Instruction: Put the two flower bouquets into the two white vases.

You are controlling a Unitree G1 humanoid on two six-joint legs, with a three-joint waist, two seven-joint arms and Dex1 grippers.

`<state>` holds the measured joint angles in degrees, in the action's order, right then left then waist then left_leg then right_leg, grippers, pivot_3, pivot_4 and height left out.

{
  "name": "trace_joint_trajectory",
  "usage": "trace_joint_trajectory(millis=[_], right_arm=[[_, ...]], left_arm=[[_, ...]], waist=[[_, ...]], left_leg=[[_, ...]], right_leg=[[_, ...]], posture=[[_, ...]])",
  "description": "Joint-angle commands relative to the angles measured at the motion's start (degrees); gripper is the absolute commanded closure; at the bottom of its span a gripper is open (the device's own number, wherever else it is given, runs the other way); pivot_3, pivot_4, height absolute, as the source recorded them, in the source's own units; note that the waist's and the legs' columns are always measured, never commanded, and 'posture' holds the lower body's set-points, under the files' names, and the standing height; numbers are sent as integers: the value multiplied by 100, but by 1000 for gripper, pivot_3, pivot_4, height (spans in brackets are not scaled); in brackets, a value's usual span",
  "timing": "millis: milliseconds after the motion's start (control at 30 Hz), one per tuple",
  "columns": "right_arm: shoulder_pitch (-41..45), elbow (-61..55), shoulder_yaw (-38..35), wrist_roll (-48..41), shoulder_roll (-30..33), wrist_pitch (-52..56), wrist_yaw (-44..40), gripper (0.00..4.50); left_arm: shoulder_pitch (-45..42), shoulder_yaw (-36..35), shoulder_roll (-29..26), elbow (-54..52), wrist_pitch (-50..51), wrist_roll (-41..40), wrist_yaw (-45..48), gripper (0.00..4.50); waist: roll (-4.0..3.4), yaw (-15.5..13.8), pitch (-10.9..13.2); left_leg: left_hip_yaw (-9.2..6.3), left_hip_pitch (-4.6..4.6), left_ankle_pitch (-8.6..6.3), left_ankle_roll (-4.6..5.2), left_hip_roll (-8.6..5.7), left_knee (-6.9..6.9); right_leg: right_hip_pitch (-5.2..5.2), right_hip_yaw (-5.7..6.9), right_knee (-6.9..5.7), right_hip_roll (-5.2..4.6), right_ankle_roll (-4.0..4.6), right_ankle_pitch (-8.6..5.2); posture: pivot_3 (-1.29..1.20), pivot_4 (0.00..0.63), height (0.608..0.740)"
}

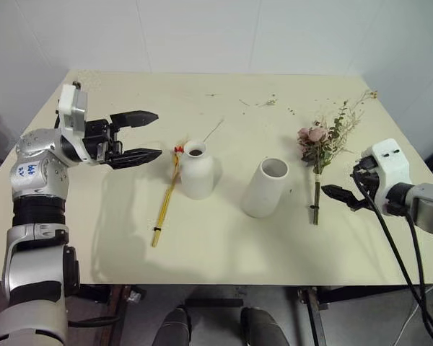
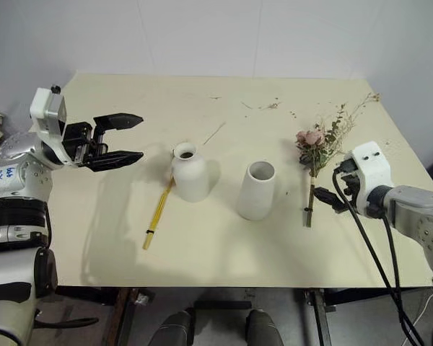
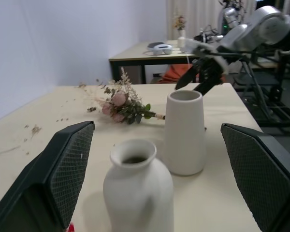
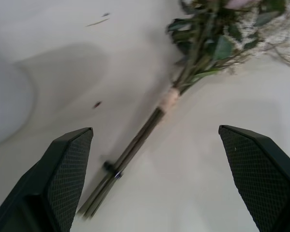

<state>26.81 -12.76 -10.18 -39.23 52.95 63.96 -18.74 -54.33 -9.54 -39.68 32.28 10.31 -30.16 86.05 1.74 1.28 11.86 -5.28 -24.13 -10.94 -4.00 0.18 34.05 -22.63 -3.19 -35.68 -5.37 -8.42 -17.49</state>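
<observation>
Two white vases stand mid-table: a squat narrow-necked vase (image 1: 197,171) and, to its right, a taller wide-mouthed vase (image 1: 265,188). The slim bouquet of yellow stalks (image 1: 166,202) lies flat just left of the squat vase, its red blooms by the vase's shoulder. The pink rose bouquet (image 1: 319,144) lies right of the tall vase, stems toward the front edge. My left gripper (image 1: 157,134) hovers open above the table, left of the squat vase and pointing at it. My right gripper (image 1: 332,193) is open just right of the rose stems (image 4: 150,125), holding nothing.
Dried twig bits (image 1: 267,102) are scattered across the far half of the table (image 1: 224,252). Black cables (image 1: 397,252) hang from my right wrist over the table's right front corner. A white wall runs behind the table.
</observation>
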Motion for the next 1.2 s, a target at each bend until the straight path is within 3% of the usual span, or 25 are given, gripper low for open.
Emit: trace_joint_trajectory(millis=[33,233,467,567,933,1200], right_arm=[[521,627,207,439,-223,-98,73,92],[1375,1920,533,1070,-866,-488,23,92],[1804,2838,784,1596,-1304,-857,-237,92],[1962,3206,810,1823,-1427,-942,-216,670],[2208,3512,479,2236,-1660,-1554,-54,4392],[2562,2839,-177,2203,-1748,-2540,180,4469]], left_arm=[[-264,149,-85,-338,173,-129,588,0],[-315,280,-139,-475,385,-140,570,0],[-256,312,-279,-602,472,-86,420,0],[-247,320,-306,-615,447,-69,412,0],[-254,353,-302,-576,367,0,321,0],[-267,434,-223,-510,418,-11,356,0]], waist=[[-1,27,1],[-3,69,2],[-5,52,3],[-7,53,4],[-7,70,4],[-13,68,8]], left_leg=[[0,0,0,0,0,0],[0,-1,0,0,-1,-10],[-1,-2,1,0,-2,-10],[0,-1,1,0,-4,-10],[0,-1,1,-1,-4,-10],[-1,-1,2,-2,-5,-11]], right_leg=[[0,0,-1,0,-1,0],[-11,-3,-11,1,-4,-2],[-13,-4,-16,2,-7,-5],[-13,-4,-18,2,-7,-5],[-13,-5,-21,2,-8,-5],[-15,-6,-22,2,-8,-5]], posture=[[0,150,740],[0,150,740],[0,150,740],[0,150,740],[0,150,740],[0,150,740]])
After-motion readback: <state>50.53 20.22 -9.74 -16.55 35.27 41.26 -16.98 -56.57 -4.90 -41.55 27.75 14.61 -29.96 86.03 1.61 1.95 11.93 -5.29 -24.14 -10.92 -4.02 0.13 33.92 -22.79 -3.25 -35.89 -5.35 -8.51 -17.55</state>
